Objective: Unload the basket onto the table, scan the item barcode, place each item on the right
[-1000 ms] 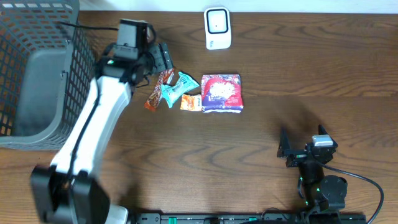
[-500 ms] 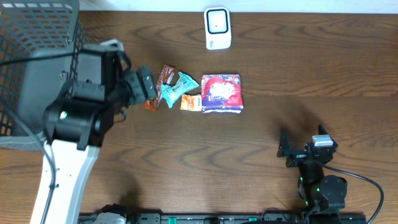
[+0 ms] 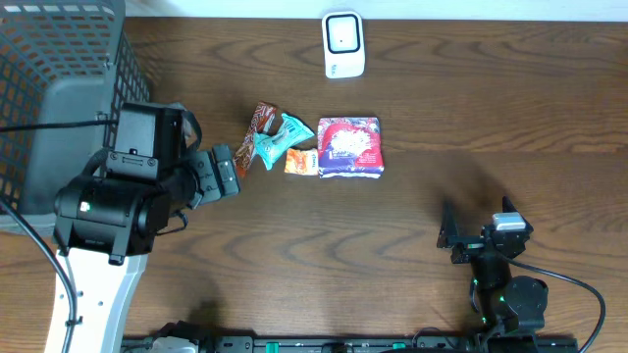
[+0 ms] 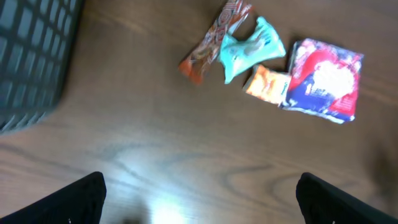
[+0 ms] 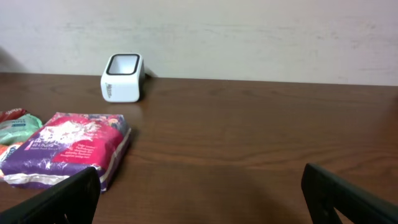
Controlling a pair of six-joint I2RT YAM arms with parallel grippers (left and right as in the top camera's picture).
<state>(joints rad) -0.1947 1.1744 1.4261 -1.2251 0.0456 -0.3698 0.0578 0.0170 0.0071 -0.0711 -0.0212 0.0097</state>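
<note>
Overhead: the left gripper (image 3: pixel 227 173) hangs over the table (image 3: pixel 442 108) just right of the basket (image 3: pixel 59 108). Its jaws are spread and hold nothing. Up and right of its tips four items lie in a row: a brown bar (image 3: pixel 257 126), a teal wrapper (image 3: pixel 282 139), an orange sachet (image 3: pixel 301 162) and a purple packet (image 3: pixel 349 147). The wrapper overlaps the bar, and the sachet touches the packet. The scanner (image 3: pixel 343 44) stands at the far edge, apart from the packet. The right gripper (image 3: pixel 450 235) sits near the front edge, well apart from the items.

Left wrist: the fingertips (image 4: pixel 81 199) show only in the bottom corners, wide apart, with bare wood between them. The bar (image 4: pixel 214 40), wrapper (image 4: pixel 249 46), sachet (image 4: pixel 267 84) and packet (image 4: pixel 323 81) lie ahead, untouched. The basket (image 4: pixel 31 56) is at upper left.

Right wrist: the fingertips (image 5: pixel 62 199) stand wide in the bottom corners, with nothing between them. The packet (image 5: pixel 68 146) lies at left, with the wrapper (image 5: pixel 18 127) behind it. The scanner (image 5: pixel 122 78) stands beyond, by the wall.
</note>
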